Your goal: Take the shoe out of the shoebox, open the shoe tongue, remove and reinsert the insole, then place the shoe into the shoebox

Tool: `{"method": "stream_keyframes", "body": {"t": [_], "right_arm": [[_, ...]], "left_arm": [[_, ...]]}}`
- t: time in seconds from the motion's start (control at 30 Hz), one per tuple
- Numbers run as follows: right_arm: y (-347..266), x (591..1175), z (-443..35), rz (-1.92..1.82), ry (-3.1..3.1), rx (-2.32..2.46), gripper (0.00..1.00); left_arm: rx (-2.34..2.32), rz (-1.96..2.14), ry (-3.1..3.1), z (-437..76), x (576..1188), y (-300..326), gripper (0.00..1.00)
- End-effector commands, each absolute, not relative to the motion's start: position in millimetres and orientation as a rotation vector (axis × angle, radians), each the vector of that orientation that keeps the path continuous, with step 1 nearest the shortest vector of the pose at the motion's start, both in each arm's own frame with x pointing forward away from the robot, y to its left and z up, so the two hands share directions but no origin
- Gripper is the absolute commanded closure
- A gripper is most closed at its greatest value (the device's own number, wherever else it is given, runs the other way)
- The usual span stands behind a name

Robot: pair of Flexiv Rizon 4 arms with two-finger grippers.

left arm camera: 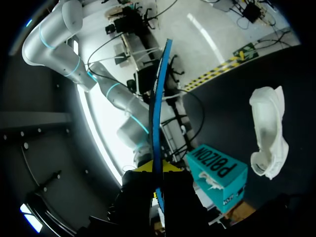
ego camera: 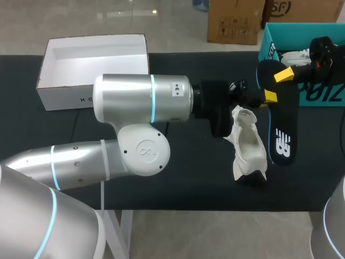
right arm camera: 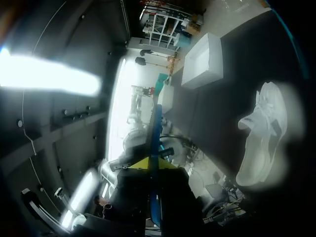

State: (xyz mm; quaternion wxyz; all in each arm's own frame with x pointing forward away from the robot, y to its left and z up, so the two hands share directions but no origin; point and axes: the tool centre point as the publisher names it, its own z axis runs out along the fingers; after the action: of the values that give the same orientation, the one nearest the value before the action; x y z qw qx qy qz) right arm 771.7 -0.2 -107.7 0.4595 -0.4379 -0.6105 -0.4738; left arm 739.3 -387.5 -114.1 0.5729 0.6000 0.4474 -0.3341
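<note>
Pinching the insole (ego camera: pixel 281 135) at its far end with left gripper (ego camera: pixel 269 97) and right gripper (ego camera: pixel 284 74) both; sitting just right of the shoe (ego camera: pixel 249 143), roughly parallel, left one closer.

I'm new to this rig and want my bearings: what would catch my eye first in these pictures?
The black, blue-edged insole stands out at the table's right side, with the left hand and right hand both shut on it. Just beside it the white shoe lies on the dark table, out of the teal shoebox at the back right. A white box sits open at the back left.
</note>
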Motion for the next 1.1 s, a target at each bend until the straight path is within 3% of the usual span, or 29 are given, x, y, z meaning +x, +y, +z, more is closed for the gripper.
{"method": "stream_keyframes", "body": {"t": [0.03, 0.1, 0.13, 0.17, 0.67, 0.87, 1.1], "right_arm": [[-1, 772, -108, -1.165, -1.505, -1.082, 1.00], [-1, 772, -108, -1.165, -1.505, -1.082, 0.95], [-2, 772, -109, -1.161, -1.500, -1.097, 0.38], [-4, 772, -110, -1.163, -1.503, -1.096, 0.00], [-91, 745, -126, -1.232, -1.628, -1.399, 0.00], [-98, 733, -138, -1.074, -1.994, -1.385, 0.00], [-101, 735, -144, -1.122, -1.871, -1.391, 0.00]], "left_arm": [[1.413, -0.766, 1.068, -112, 734, -384, 1.00], [1.417, -0.754, 1.075, -112, 734, -382, 1.00], [1.416, -0.754, 1.076, -111, 734, -381, 1.00], [1.416, -0.754, 1.077, -111, 733, -379, 1.00], [1.385, -0.788, 1.140, -110, 726, -345, 1.00], [1.372, -0.809, 1.159, -111, 724, -339, 1.00], [1.374, -0.825, 1.176, -104, 720, -330, 1.00]]}}
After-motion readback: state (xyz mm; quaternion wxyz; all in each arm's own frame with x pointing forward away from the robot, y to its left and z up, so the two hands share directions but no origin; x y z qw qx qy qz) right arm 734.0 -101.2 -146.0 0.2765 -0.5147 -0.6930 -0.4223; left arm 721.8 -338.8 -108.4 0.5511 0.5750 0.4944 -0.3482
